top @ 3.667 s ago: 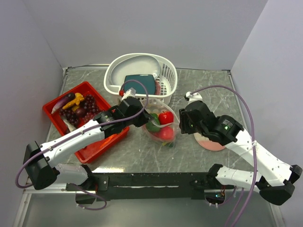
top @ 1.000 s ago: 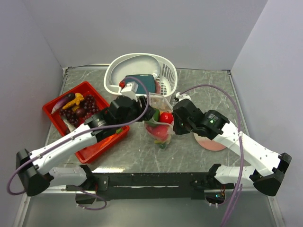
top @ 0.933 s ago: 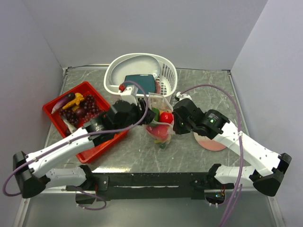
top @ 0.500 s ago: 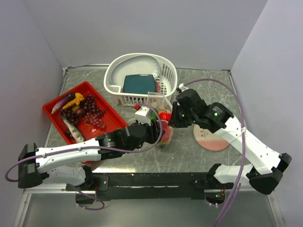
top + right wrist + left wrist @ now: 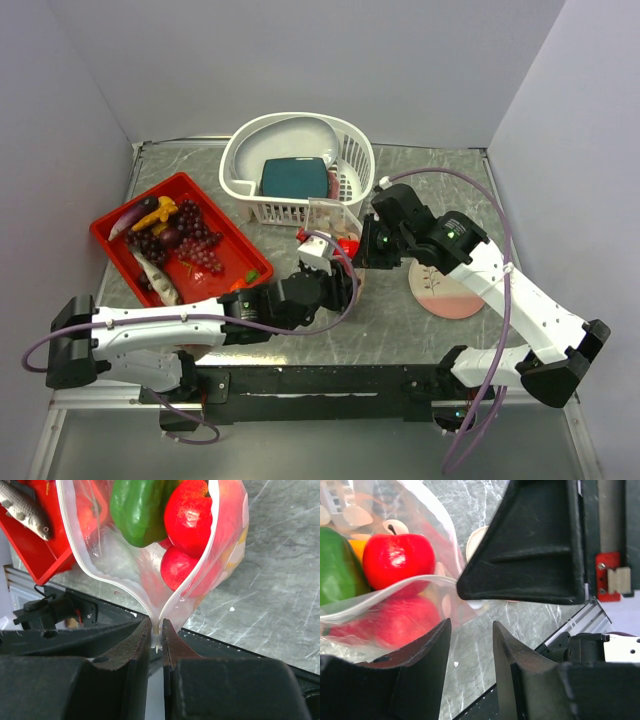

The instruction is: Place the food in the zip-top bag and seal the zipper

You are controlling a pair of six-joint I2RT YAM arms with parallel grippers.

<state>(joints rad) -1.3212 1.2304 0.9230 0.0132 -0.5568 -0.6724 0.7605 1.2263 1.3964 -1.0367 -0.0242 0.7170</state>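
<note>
The zip-top bag hangs upright at mid-table with its mouth open. My right gripper is shut on one end of the zipper. Inside the bag are a green pepper and red apples. My left gripper sits high on the near side of the bag, open, with only bare table between its fingers. From that side an apple shows through the plastic. More food lies in the red tray: a banana and grapes.
A white slotted basket holding a teal block stands at the back centre. A pink plate lies right of the bag, under the right arm. A toy fish lies in the tray. The table's near edge and frame run close behind the left gripper.
The left arm has swung from the bag's left side round to its near side, and its jaws have widened. The right gripper has moved left and closed on the bag.
</note>
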